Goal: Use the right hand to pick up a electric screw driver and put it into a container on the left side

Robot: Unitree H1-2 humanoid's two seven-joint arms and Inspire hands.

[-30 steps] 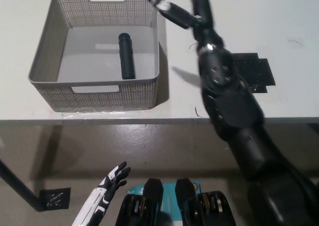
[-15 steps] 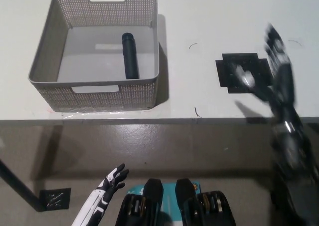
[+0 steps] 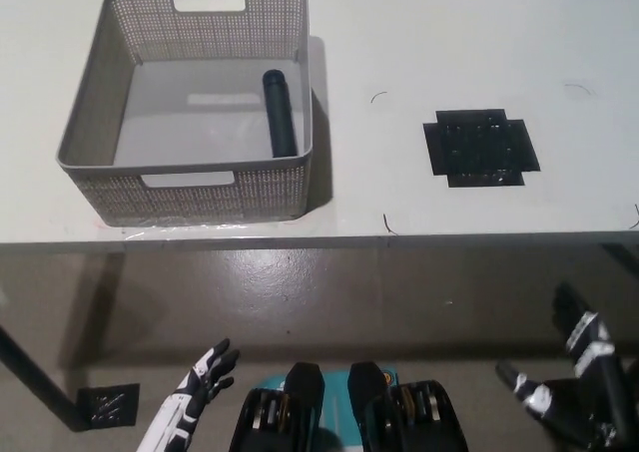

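Observation:
The black electric screwdriver (image 3: 280, 112) lies inside the grey mesh container (image 3: 84, 131) on the left part of the white table, close to the container's right wall. My black right hand (image 3: 576, 382) hangs low at the bottom right, below the table edge, open with fingers spread and nothing in it. My white left hand (image 3: 202, 382) rests at the bottom left, also below the table, open and empty.
A black patch of tape (image 3: 481, 148) marks the white table (image 3: 419, 33) to the right of the container. The table's front edge (image 3: 399, 238) runs across the middle of the view, with grey floor below it.
My right arm has swung from the container's far right corner, across the black patch, down below the table at the bottom right. The screwdriver now lies nearer the container's right wall.

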